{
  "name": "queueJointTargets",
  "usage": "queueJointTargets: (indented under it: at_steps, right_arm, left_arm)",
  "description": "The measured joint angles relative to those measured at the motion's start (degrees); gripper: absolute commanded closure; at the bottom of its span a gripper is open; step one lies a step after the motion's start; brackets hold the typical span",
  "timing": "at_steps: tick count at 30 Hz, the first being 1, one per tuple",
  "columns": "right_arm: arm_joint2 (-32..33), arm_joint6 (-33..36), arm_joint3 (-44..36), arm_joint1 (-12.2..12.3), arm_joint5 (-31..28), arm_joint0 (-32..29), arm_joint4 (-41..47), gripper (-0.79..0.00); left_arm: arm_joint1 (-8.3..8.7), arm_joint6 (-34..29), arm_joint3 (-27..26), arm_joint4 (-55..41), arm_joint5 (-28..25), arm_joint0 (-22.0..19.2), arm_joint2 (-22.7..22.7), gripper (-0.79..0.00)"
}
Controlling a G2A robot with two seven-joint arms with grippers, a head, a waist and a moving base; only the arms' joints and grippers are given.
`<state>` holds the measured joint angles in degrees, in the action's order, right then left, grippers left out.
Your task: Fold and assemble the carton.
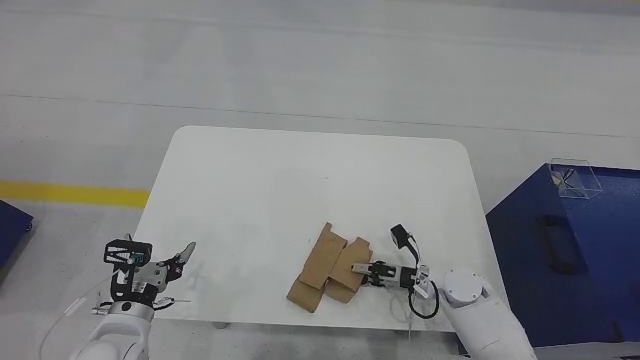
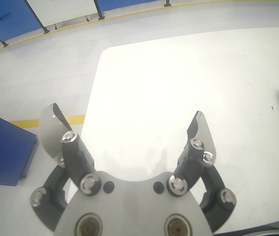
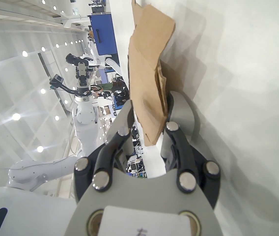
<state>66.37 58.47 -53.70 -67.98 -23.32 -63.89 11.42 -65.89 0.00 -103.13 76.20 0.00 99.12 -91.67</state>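
We found the flattened carton (image 1: 328, 262) lying near the front edge of the table (image 1: 280, 180), toward its right. Our right hand (image 3: 150, 101) had its fingers closing around the carton's right edge. Our left hand (image 2: 126, 112) hovered over the front-left corner, spread wide and empty.

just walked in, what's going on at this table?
The right gripper is closing around one edge of the flattened brown carton, which lies near the robot's edge of the white table. The carton is still flat, its panels lying over one another, so it is not yet assembled. The left gripper is open and empty over the table's near corner on the robot's left, well apart from the carton.
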Motion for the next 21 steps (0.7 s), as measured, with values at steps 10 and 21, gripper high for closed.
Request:
queueJointTargets:
  at_steps: [10, 21]
  right_arm:
    - [3.6, 8.5, -3.2, 0.7, -8.8, 3.1, 9.4, 0.000]
    - [15.4, 22.9, -31.1, 4.7, 5.1, 6.8, 13.5, 0.000]
  left_arm:
    - [0.00, 0.0, 0.0, 0.0, 0.0, 0.0, 0.0, -0.785]
    - [0.00, 0.0, 0.0, 0.0, 0.0, 0.0, 0.0, -0.785]
